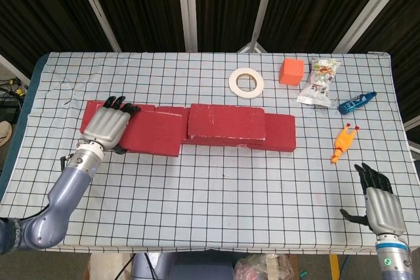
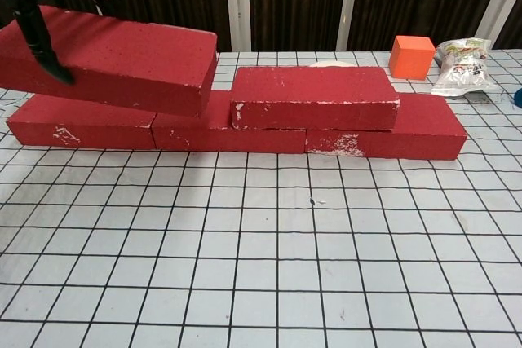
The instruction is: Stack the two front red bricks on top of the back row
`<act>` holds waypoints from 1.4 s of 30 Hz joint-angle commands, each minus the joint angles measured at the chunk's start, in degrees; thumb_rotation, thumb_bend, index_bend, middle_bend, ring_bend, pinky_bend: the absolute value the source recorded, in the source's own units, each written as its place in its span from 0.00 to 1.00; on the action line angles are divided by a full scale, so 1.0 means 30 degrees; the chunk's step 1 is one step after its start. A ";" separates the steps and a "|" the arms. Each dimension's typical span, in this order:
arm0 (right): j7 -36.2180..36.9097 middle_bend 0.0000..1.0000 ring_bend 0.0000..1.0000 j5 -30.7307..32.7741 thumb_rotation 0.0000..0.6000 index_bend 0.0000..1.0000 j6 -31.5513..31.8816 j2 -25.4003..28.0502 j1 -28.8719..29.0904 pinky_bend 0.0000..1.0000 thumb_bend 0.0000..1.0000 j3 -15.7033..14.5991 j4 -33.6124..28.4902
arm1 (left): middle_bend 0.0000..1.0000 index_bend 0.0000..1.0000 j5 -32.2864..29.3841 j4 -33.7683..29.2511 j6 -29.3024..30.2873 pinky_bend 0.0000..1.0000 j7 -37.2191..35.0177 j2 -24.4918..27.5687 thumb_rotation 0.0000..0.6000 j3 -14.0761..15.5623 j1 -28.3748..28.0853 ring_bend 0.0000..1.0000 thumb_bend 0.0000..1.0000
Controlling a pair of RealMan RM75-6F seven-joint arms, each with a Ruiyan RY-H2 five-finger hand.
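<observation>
From the head view, the left hand [image 1: 108, 126] gripped the left end of a red brick [image 1: 152, 133], its dark fingers [image 1: 118, 103] hooked over the far edge. That brick lay over the left part of the back row [image 1: 279, 132], whose leftmost end poked out at about nine o'clock from the hand. Beside it at three o'clock the stacked brick [image 1: 226, 122] already rested on the row, and the two looked to be touching or nearly so. At twelve o'clock from the stacked brick a roll of white tape [image 1: 246, 82] lay on the checkered tablecloth [image 1: 216, 188]. Further toward two o'clock sat an orange cube [image 1: 291, 71], a snack packet [image 1: 319, 81], a blue tube [image 1: 356, 101] and an orange rubber chicken [image 1: 342, 141]. The right hand [image 1: 380, 206] hovered near the table's front right corner, fingers spread and holding nothing.

In the chest view, the held brick was clear of the row beneath, tilted with its right end lower and close to the stacked brick's [image 2: 314, 97] upper left corner; whether they touched I could not tell. Only a dark finger and a sliver of the left hand [image 2: 39, 28] showed at the top left corner, clasping the brick's front face. The back row's [image 2: 81, 128] left bricks sat exposed below. The orange cube [image 2: 410, 56] and snack packet [image 2: 462, 65] stood at one o'clock behind the row.
</observation>
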 commanded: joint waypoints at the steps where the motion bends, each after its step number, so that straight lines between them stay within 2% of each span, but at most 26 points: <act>1: -0.0320 0.00 0.00 0.0388 1.00 0.03 0.0047 -0.0166 0.0076 0.00 0.18 0.0143 0.0061 | 0.17 0.24 0.1521 0.2327 -0.2047 0.00 -0.2305 -0.0166 1.00 -0.0007 0.0110 0.00 0.00; 6: -0.1070 0.00 0.00 0.1193 1.00 0.03 0.0108 -0.0494 0.0227 0.00 0.18 0.0334 0.0123 | 0.17 0.24 0.2779 0.4573 -0.3749 0.00 -0.4673 -0.0381 1.00 0.0237 0.0410 0.00 0.00; 19: -0.2850 0.00 0.00 0.2486 1.00 0.03 0.0551 -0.1297 0.0532 0.00 0.18 0.0570 0.0150 | 0.16 0.23 0.3452 0.9070 -0.6756 0.00 -0.7188 -0.1236 1.00 0.1377 -0.0546 0.00 0.00; 32: -0.3735 0.00 0.00 0.3375 1.00 0.03 0.0790 -0.1725 0.0741 0.00 0.18 0.0717 0.0280 | 0.16 0.24 0.4789 1.2114 -0.7708 0.00 -0.8973 -0.3034 1.00 0.2379 -0.0983 0.00 0.00; 42: -0.3941 0.00 0.00 0.3763 1.00 0.03 0.0862 -0.1868 0.0852 0.00 0.18 0.0805 0.0395 | 0.16 0.24 0.6377 1.3673 -0.7862 0.00 -1.0575 -0.4448 1.00 0.2349 -0.1021 0.00 0.00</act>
